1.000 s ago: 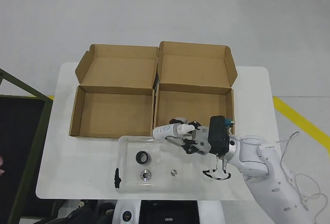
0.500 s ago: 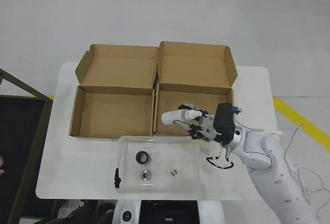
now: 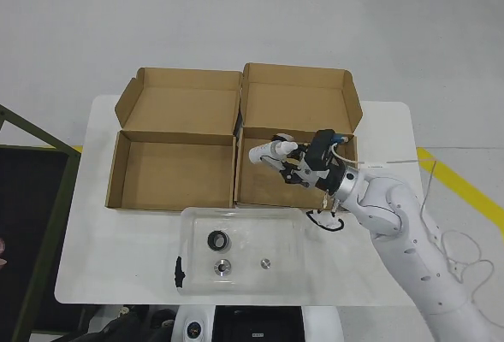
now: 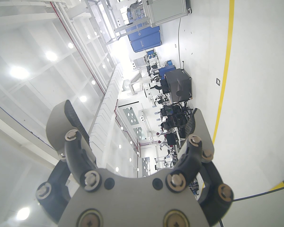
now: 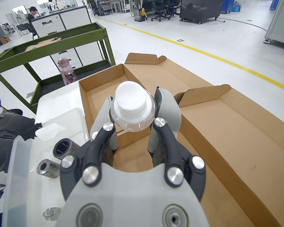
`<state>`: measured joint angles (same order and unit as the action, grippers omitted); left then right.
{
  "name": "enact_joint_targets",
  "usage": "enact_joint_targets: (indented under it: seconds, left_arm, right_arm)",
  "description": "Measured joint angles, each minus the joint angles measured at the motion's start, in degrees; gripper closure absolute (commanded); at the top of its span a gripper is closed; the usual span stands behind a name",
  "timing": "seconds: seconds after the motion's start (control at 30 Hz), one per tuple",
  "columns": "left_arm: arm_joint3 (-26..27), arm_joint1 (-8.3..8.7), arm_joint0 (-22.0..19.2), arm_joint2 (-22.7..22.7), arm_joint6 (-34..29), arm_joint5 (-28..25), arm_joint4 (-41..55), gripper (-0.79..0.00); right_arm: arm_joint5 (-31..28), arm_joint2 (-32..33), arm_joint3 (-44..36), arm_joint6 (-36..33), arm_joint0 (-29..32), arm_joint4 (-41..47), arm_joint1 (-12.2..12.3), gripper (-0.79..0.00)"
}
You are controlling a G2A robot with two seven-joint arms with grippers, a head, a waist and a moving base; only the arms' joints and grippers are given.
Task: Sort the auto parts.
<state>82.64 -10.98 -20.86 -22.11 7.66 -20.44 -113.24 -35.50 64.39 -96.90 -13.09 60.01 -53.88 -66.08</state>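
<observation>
My right gripper (image 3: 290,161) (image 5: 132,109) is shut on a white, clear-bodied capped part (image 3: 266,153) (image 5: 131,107) and holds it above the right cardboard box (image 3: 337,192) (image 5: 227,128). The clear plastic tray (image 3: 196,224) (image 5: 11,157) at the table's front holds a black-ringed bearing (image 3: 217,241) (image 5: 62,148), a steel bushing (image 3: 224,268) (image 5: 46,168) and a small metal piece (image 3: 266,264) (image 5: 51,213). The left cardboard box (image 3: 123,175) (image 5: 94,90) lies beside the right one. My left gripper (image 4: 132,121) is open with nothing between its fingers and faces the hall.
Both boxes have their lids folded back toward the table's far side. A green metal cart (image 3: 3,162) (image 5: 49,48) stands off the table's left edge. A black clip (image 3: 180,275) sits on the tray's left rim.
My right gripper has carried the white capped part from near the tray's back edge and away from me, to above the right box.
</observation>
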Motion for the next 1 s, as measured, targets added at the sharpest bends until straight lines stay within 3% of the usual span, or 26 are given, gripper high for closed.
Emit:
enact_joint_targets:
  seconds: [0.5,0.9,0.93,0.97,1.0]
  left_arm:
    - [0.00,0.00,0.00,0.00,0.00,0.00,0.00,-0.785]
    - [0.00,0.00,0.00,0.00,0.00,0.00,0.00,-0.785]
    - [0.00,0.00,0.00,0.00,0.00,0.00,0.00,-0.785]
    - [0.00,0.00,0.00,0.00,0.00,0.00,0.00,-0.785]
    - [0.00,0.00,0.00,0.00,0.00,0.00,0.00,-0.785]
  right_arm:
    - [3.92,-9.05,13.46,-5.88,-10.71,-4.33,-2.58,0.000]
    - [6.30,-14.26,19.45,-7.60,-14.96,-10.15,-4.38,0.000]
    - [6.51,-14.48,19.70,-7.58,-14.99,-10.16,-4.49,-0.052]
    - [6.70,-14.66,20.02,-7.59,-15.03,-10.15,-4.60,-0.219]
    - [6.87,-14.88,20.49,-7.68,-15.12,-10.20,-4.73,-0.262]
